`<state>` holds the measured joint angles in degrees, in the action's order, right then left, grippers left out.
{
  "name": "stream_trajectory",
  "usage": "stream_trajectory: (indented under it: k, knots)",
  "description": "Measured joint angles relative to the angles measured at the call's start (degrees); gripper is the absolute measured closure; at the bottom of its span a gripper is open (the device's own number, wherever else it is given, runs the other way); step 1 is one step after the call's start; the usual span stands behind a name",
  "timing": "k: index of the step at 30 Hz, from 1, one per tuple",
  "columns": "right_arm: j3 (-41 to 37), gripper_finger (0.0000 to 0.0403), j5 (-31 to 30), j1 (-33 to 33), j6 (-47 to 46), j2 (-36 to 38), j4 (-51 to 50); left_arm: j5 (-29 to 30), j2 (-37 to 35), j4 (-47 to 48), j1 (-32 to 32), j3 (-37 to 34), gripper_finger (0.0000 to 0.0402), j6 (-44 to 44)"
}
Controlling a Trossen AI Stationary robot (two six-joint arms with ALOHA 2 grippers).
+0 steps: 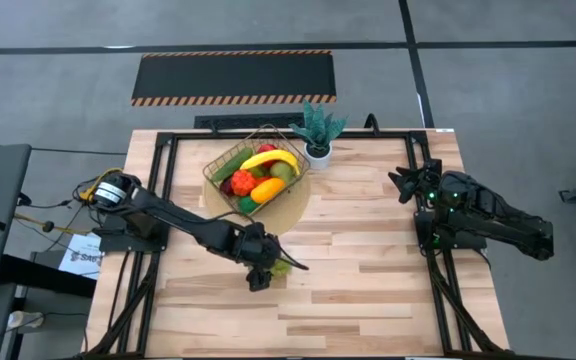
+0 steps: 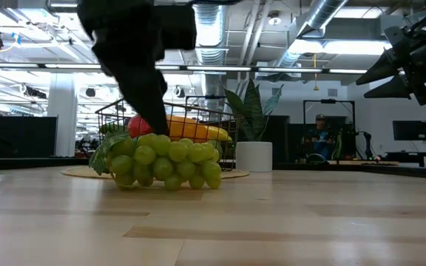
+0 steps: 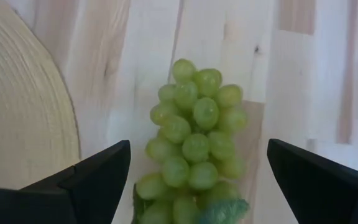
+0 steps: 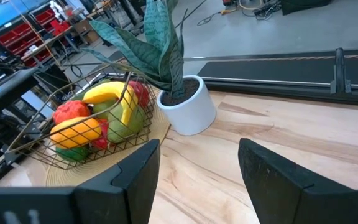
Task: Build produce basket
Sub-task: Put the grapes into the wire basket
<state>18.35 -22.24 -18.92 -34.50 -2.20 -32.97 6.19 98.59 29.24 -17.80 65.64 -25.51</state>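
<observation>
A: Where are we on the basket point(image 1: 230, 160)?

B: Mostly loaded. It sits on the round mat point(image 1: 290, 212) toward the far side of the counter point(image 1: 368, 280), just beside the potted plant point(image 1: 318, 130). We see a banana point(image 1: 271, 159), something red, an orange piece and green pieces inside.

A: What's left?

B: The grapes point(image 2: 165, 161). They lie on the bare counter, just off the mat's near edge, outside the basket.

A: Left gripper point(image 1: 265, 267)?

B: Right over the grapes, jaws spread wide, one finger on each side of the bunch. Nothing held; the bunch rests on the wood.

A: Right gripper point(image 4: 197, 163)?

B: Parked at the right side of the counter, well apart, jaws open and empty.

A: So we call it nearly done?

B: Yes, by our read the grapes are the only piece we can see outside the basket.
</observation>
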Motion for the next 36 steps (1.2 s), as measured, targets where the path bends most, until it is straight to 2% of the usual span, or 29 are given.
stream_trajectory:
  k: [4,10,19,36]
  knots:
    - [0.0,0.0163,0.0,0.0,0.0,0.0,0.0,0.7,0.0,-7.0,-0.1,-4.9,0.0038,-1.8]
    - [0.0,0.0163,0.0,0.0,0.0,0.0,0.0,1.8,0.0,-10.8,-0.1,-8.5,0.0039,-2.4]
    - [0.0,0.0163,0.0,0.0,0.0,0.0,0.0,1.6,0.0,-11.0,-0.2,-9.9,0.0069,-2.2]
    - [0.0,0.0163,0.0,0.0,0.0,0.0,0.0,-1.0,0.0,-13.6,0.0,-9.7,0.0232,-10.2]
